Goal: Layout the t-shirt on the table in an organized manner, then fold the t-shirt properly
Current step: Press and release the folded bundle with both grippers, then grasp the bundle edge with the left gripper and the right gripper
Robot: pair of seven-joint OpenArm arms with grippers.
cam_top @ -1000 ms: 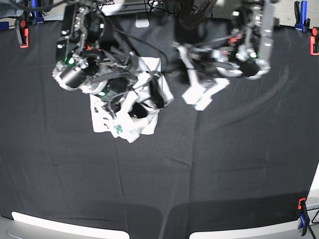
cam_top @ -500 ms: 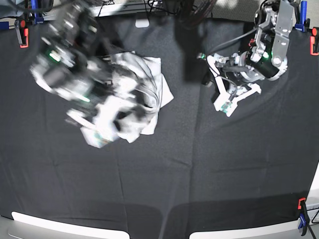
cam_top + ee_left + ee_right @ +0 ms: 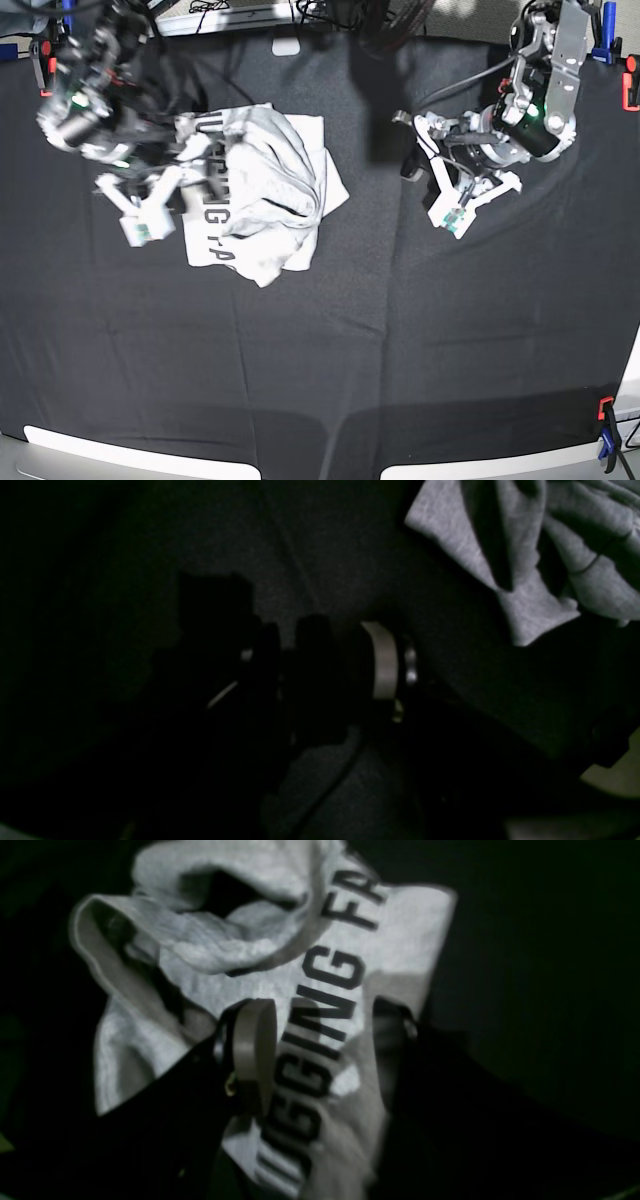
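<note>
shirt (image 3: 262, 195): crumpled in a heap on the table, at about 10 o'clock from the middle of the base view; folds bunched at its top and right, a flatter printed panel at its lower left
lettering (image 3: 320, 1015): dark block letters run along the flat panel; only part of the words can be read, the rest is folded under or cut off
table (image 3: 330, 350): black cloth, spread wide on all sides of the shirt; red and blue clamps (image 3: 605, 435) at its corners
right gripper (image 3: 150, 205): at 9 o'clock of the shirt in the base view, just off its left edge; in the right wrist view its fingers (image 3: 255, 1055) stand spread apart over the printed panel, with the cloth seen between them and nothing pinched
left gripper (image 3: 452, 190): at 3 o'clock, well apart from the shirt, above bare table; its dark fingers stand spread apart with nothing between them
left wrist view: very dark; a corner of the shirt (image 3: 530, 555) shows at 1 o'clock, apart from the gripper's parts
contact: whether the right fingers touch the cloth I cannot tell
</note>
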